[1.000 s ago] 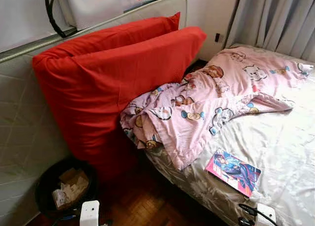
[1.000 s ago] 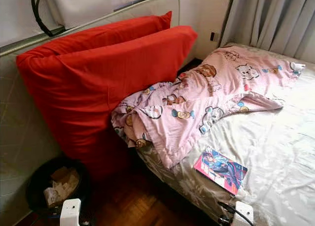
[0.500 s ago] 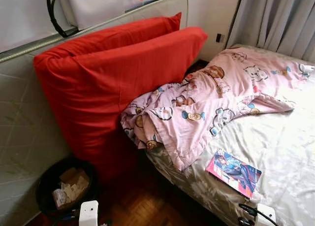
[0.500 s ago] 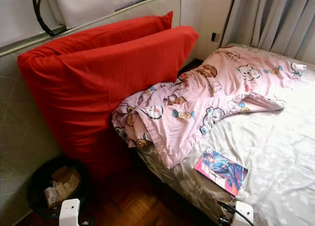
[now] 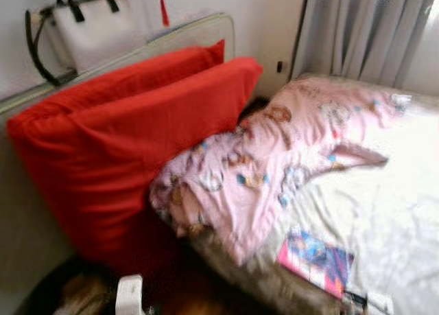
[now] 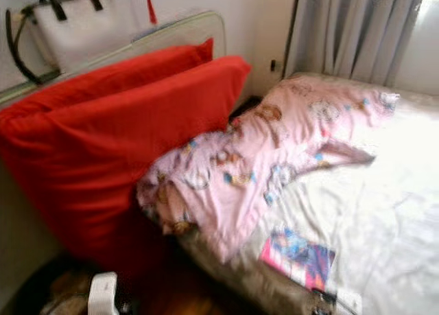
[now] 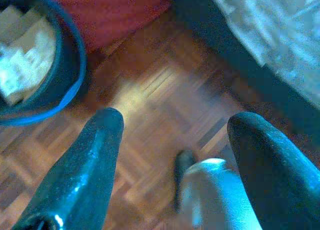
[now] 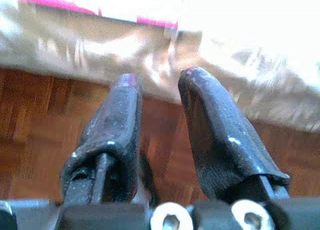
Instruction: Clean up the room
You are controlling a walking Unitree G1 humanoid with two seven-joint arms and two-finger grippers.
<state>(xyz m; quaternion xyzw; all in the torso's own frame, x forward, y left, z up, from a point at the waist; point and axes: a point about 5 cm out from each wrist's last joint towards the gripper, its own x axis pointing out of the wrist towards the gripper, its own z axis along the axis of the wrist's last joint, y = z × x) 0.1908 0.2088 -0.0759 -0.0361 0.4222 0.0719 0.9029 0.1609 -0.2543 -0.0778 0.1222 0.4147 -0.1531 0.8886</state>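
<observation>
Bed (image 5: 405,212) edge carries magazine (image 5: 315,259) near its lip | my left gripper (image 7: 172,140) jaws wide over parquet floor (image 7: 150,94) beside bin (image 7: 65,74) | right gripper (image 8: 157,89) jaws narrow, empty, below bed edge

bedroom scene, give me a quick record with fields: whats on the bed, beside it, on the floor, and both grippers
on bed: crumpled pink blanket; comic book near the bed's edge
beside bed: two red cushions leaning upright
behind cushions: white handbag
floor: wooden parquet; dark bin holding paper scraps
left gripper: open, empty, above the floor near the bin
right gripper: fingers slightly apart, empty, above the floor by the bed's edge
image quality: eye views blurred
</observation>
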